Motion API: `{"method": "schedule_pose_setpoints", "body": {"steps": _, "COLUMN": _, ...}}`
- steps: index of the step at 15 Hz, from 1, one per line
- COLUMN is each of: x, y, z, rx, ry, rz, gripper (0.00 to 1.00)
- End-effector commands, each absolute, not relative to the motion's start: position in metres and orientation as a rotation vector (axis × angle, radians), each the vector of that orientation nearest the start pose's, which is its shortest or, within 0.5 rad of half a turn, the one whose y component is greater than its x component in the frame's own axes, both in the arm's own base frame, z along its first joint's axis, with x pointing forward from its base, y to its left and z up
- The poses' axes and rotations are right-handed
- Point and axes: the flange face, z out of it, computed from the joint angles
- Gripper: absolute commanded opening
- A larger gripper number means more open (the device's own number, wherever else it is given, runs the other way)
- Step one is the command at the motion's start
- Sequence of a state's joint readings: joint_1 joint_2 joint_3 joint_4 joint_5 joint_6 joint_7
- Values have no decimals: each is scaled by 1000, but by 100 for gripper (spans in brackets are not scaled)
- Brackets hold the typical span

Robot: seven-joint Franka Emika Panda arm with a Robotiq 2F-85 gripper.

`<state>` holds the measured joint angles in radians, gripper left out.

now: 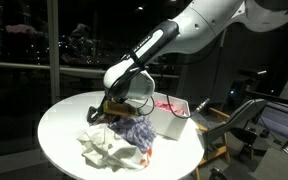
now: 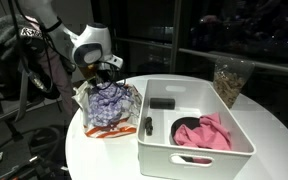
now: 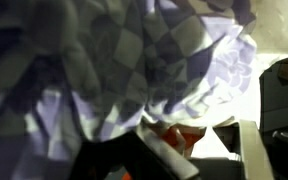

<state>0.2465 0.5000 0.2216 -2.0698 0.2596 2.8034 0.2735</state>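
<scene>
A blue, white and purple checkered cloth (image 2: 112, 105) is bunched up on the round white table (image 2: 104, 160), just beside a white bin (image 2: 189, 140). It also shows in an exterior view (image 1: 136, 130) and fills the wrist view (image 3: 124, 70). My gripper (image 2: 96, 78) is at the cloth's top edge and is open above it. In the wrist view a red part of a bag under the cloth lies between the fingers (image 3: 184, 140).
The bin holds a pink cloth (image 2: 206, 132) and small black items (image 2: 162, 103). A crumpled white cloth (image 1: 102, 146) lies on the table next to the checkered one. A clear bag (image 2: 229, 78) stands behind the bin. Chairs (image 1: 254, 125) stand beside the table.
</scene>
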Motion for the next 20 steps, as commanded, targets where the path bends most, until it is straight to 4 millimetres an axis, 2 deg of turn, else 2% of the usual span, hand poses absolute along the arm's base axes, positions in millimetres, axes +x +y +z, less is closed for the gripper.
{"method": "schedule_pose_setpoints", "body": {"steps": 1, "x": 561, "y": 271, "z": 221, "rx": -2827, "ry": 67, "rz": -220, "gripper": 44}}
{"method": "schedule_pose_setpoints", "body": {"steps": 4, "x": 562, "y": 272, "z": 222, "rx": -2820, "ry": 58, "rz": -225, "gripper": 20}}
{"method": "schedule_pose_setpoints", "body": {"steps": 6, "x": 562, "y": 271, "z": 224, "rx": -2818, "ry": 56, "rz": -228, "gripper": 10}}
{"method": "schedule_pose_setpoints", "body": {"steps": 9, "x": 563, "y": 272, "z": 228, "rx": -2812, "ry": 48, "rz": -237, "gripper": 8}}
{"method": "schedule_pose_setpoints", "body": {"steps": 11, "x": 559, "y": 274, "z": 242, "rx": -2820, "ry": 34, "rz": -269, "gripper": 13}}
{"method": "schedule_pose_setpoints", "body": {"steps": 12, "x": 556, "y": 274, "z": 250, "rx": -2828, "ry": 33, "rz": -290, "gripper": 12}}
{"method": "schedule_pose_setpoints", "body": {"steps": 14, "x": 551, "y": 275, "z": 269, "rx": -2838, "ry": 23, "rz": -340, "gripper": 13}}
{"method": "schedule_pose_setpoints", "body": {"steps": 20, "x": 536, "y": 277, "z": 343, "rx": -2905, "ry": -5, "rz": -566, "gripper": 12}}
